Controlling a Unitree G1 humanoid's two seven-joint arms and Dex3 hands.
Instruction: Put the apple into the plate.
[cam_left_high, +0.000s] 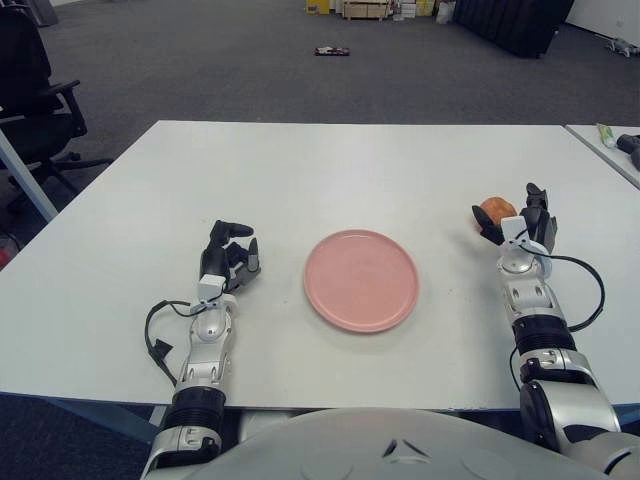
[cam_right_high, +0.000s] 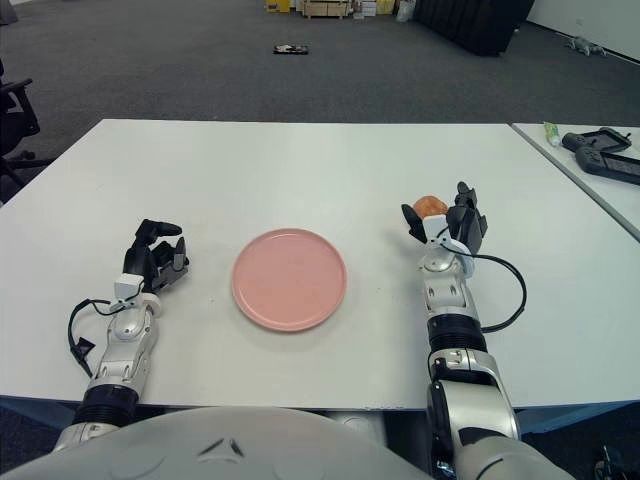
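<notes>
Apple: small round orange-red apple (cam_left_high: 494, 209) seen against the white rectangular table (cam_left_high: 330, 170), right of centre, well apart from the plate; partly hidden behind the right hand in both views.
Plate: round flat pink plate (cam_left_high: 361, 279), bare, near the table's front-middle, between the two hands.
Right hand: black-fingered robot right hand (cam_left_high: 518, 225) upright at the apple, fingers (cam_right_high: 416, 224) opening wide next to it; whether the apple is lifted or resting on the table cannot be told.
Right arm: silver forearm (cam_left_high: 528, 305) running from the front edge up to the hand, black cable (cam_left_high: 590, 290) looping at its right.
Left hand: black-fingered robot left hand (cam_left_high: 230, 258) left of the plate, fingers curled loosely, holding nothing.
Left eye view only: black office chair (cam_left_high: 35, 95) at far left, mostly seen; side table (cam_left_high: 612, 150) at right edge with only a slim green-white object (cam_left_high: 606, 135) and part of a dark item.
Right eye view only: more of the side table, with two dark handheld devices (cam_right_high: 600, 155) lying on it; grey thing (cam_right_high: 582, 44) on the floor at far right.
Both views: grey carpeted floor (cam_left_high: 250, 70), small dark object (cam_left_high: 332, 50) lying on it, stacked goods (cam_left_high: 365, 9) at the far wall.
</notes>
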